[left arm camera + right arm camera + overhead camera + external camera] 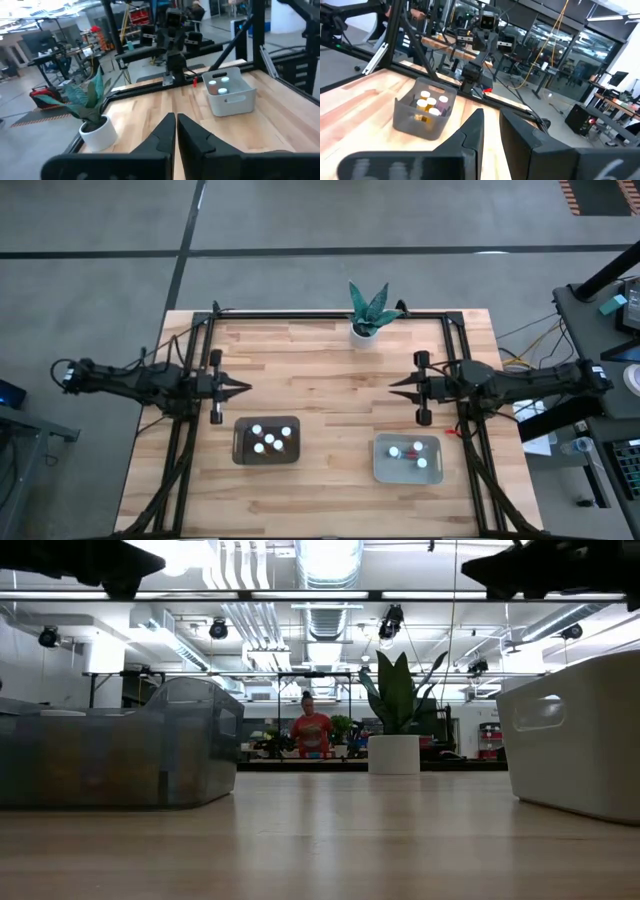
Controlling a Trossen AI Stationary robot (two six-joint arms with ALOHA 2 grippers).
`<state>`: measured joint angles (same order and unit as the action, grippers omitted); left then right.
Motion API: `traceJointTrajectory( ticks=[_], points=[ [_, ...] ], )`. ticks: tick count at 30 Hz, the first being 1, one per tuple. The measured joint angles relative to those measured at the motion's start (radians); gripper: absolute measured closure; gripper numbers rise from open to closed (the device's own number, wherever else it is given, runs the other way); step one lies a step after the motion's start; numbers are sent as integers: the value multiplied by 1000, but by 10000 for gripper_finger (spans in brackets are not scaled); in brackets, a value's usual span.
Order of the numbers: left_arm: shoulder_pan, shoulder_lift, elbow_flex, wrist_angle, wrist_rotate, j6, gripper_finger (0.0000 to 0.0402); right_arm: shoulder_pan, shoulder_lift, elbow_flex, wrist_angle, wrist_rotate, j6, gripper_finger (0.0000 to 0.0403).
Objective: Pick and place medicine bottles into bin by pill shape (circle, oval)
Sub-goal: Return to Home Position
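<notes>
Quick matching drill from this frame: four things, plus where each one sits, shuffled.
Things:
1. dark smoky bin
2. pale grey-green bin
3. potted plant
4. right gripper

Places:
A. middle of the table's far edge
B. held above the table, empty, pointing toward the centre
C. resting on the table's right half
D. resting on the table's left half

Pairs: 1-D, 2-C, 3-A, 4-B

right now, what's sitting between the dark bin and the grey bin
Nothing: the high view shows only bare table between the dark bin and the grey bin.
</notes>
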<state>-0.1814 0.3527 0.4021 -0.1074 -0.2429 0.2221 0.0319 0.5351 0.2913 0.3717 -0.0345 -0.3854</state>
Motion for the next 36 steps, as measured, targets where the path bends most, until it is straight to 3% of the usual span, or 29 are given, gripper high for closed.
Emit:
traceJointTrajectory(
  ticks=[11,24,36],
  points=[
    [0,-112,-116,88,-10,-16,401,-6,-177,-104,-7,0,5,351],
    [0,-230,-241,160,-25,-60,401,-7,-406,-116,-248,1,27,351],
    [0,-329,-368,268,-25,-87,401,-6,-535,-201,-285,-23,61,351]
  ],
)
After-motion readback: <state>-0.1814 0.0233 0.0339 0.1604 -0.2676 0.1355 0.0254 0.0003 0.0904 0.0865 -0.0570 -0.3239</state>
